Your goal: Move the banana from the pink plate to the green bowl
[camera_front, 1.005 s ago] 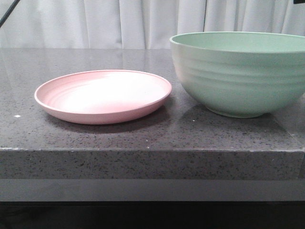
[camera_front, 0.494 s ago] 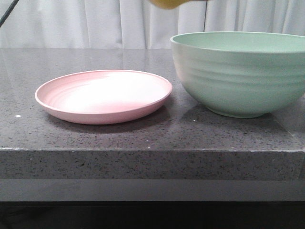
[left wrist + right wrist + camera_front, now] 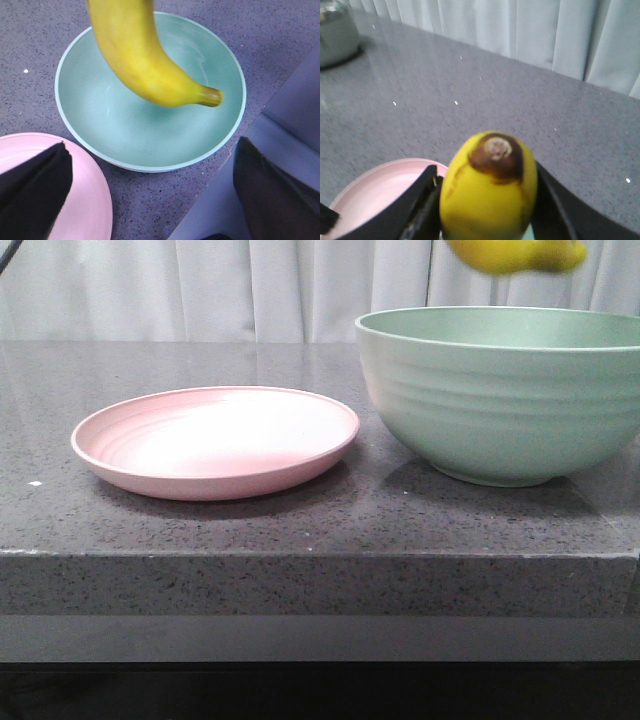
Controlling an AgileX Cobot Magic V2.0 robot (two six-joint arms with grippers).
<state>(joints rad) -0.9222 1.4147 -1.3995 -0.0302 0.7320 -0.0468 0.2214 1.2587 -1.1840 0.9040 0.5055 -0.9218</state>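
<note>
The yellow banana hangs in the air above the green bowl, at the top edge of the front view. My right gripper is shut on it, one black finger on each side, its dark end facing the camera. The grippers themselves are out of the front view. The pink plate lies empty to the left of the bowl. In the left wrist view the banana hovers over the empty bowl, with the plate beside it. My left gripper is open and empty, high above the gap between plate and bowl.
The dark speckled stone table ends in a front edge close to the plate and bowl; that edge also shows in the left wrist view. A white curtain hangs behind. A metal pot stands far off on the table.
The banana has come into view at the top and moved right, from above the gap between plate and bowl to above the bowl. Plate and bowl have not moved.
</note>
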